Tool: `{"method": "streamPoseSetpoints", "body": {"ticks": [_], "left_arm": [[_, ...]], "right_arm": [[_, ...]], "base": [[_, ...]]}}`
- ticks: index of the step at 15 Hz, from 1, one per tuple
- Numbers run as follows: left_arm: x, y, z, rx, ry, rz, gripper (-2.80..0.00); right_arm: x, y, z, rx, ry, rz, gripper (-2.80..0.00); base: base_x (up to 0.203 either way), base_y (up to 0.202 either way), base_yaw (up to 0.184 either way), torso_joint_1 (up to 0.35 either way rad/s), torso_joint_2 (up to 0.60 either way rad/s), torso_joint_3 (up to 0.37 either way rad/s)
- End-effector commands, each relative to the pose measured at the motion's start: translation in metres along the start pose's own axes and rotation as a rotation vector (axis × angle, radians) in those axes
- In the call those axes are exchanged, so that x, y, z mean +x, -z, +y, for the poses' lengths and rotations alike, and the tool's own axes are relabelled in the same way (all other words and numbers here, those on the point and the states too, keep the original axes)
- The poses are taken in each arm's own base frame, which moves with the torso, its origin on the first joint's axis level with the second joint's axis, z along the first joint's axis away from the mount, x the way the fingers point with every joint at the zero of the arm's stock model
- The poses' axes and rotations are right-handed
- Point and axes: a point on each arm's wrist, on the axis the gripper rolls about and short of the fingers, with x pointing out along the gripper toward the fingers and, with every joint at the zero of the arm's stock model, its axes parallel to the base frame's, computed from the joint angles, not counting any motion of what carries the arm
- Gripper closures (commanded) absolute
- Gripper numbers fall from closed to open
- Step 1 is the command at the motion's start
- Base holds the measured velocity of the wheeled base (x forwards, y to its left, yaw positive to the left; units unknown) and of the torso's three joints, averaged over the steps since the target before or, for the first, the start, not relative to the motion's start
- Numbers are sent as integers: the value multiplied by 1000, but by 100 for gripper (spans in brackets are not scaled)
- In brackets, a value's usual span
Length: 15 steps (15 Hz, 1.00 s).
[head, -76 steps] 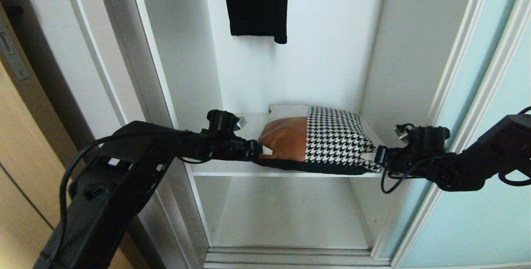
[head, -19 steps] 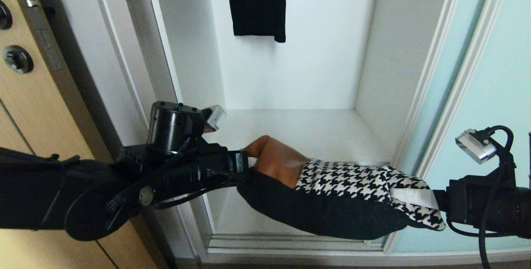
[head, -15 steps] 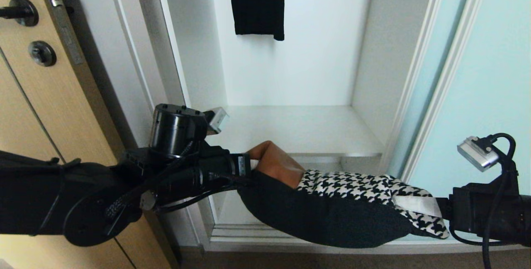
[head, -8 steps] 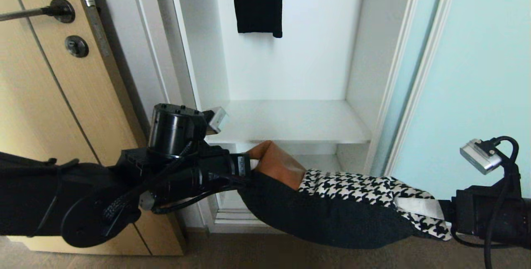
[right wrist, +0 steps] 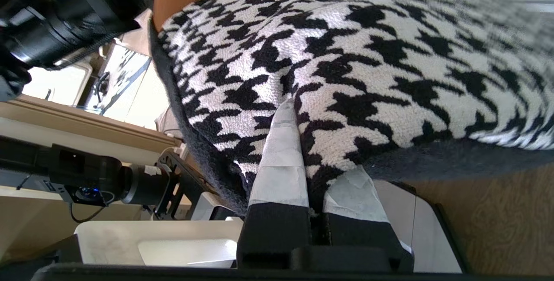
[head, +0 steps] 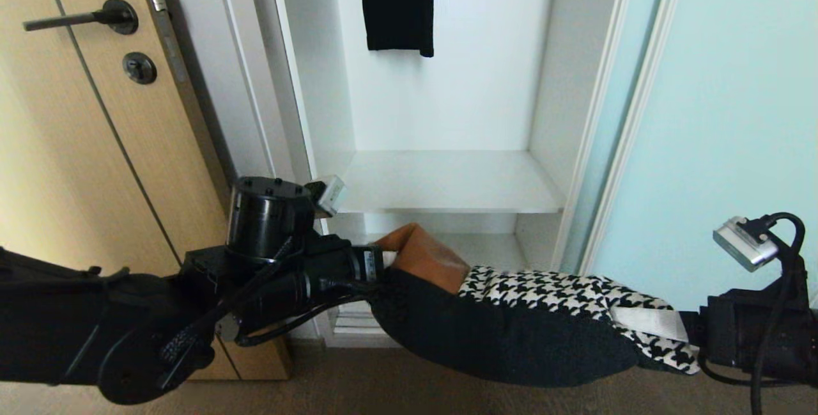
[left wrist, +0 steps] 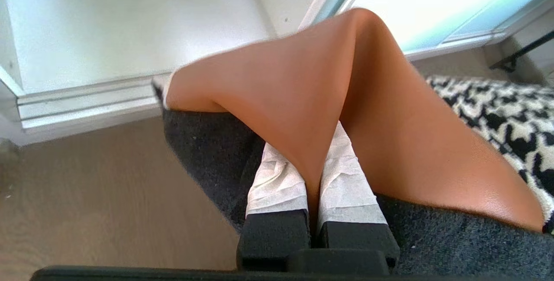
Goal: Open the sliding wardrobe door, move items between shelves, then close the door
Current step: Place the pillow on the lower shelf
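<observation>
The cushion [head: 511, 325] hangs between both grippers in front of the open wardrobe, above the floor, sagging so its black underside shows. My left gripper [head: 385, 257] is shut on a fold of the tan leather end [left wrist: 303, 95], with taped fingers [left wrist: 277, 177] pinching it. My right gripper [head: 658, 323] is shut on the houndstooth end [right wrist: 368, 56]. The upper white shelf [head: 447, 181] is bare. A lower shelf [head: 492, 245] shows just behind the cushion. The sliding wardrobe door [head: 735, 114] stands pushed to the right.
A black garment [head: 396, 2] hangs at the top of the wardrobe. A tan wood door [head: 70, 159] with a dark handle [head: 77, 18] stands on the left. Brown floor [head: 307, 389] runs along the wardrobe's base track [head: 358, 332].
The whole view has pulled back from the wardrobe: the wood door's handle and the floor have come into view. The cushion, lifted off the shelf earlier, stays held by both grippers.
</observation>
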Motion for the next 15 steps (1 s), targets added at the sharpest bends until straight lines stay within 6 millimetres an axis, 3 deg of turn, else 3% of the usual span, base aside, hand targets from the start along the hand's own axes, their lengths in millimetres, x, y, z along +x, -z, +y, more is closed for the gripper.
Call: {"method": "streamPoseSetpoints", "body": {"ticks": [1, 7, 12, 15], "left_arm": [[5, 9, 4, -3, -6, 14, 0], [7, 30, 12, 3, -20, 30, 0], [4, 20, 5, 26, -13, -66, 0], [2, 28, -5, 60, 4, -40, 0]], "right_arm": [[-2, 1, 1, 0, -7, -1, 0], [1, 8, -4, 21, -7, 32, 0], [-4, 6, 1, 2, -18, 9, 0], [-1, 3, 0, 6, -16, 10, 0]], "base": [[0, 0, 0, 0, 0, 0], [0, 0, 0, 0, 0, 0], [0, 0, 0, 0, 0, 0], [0, 0, 0, 2, 3, -53]]}}
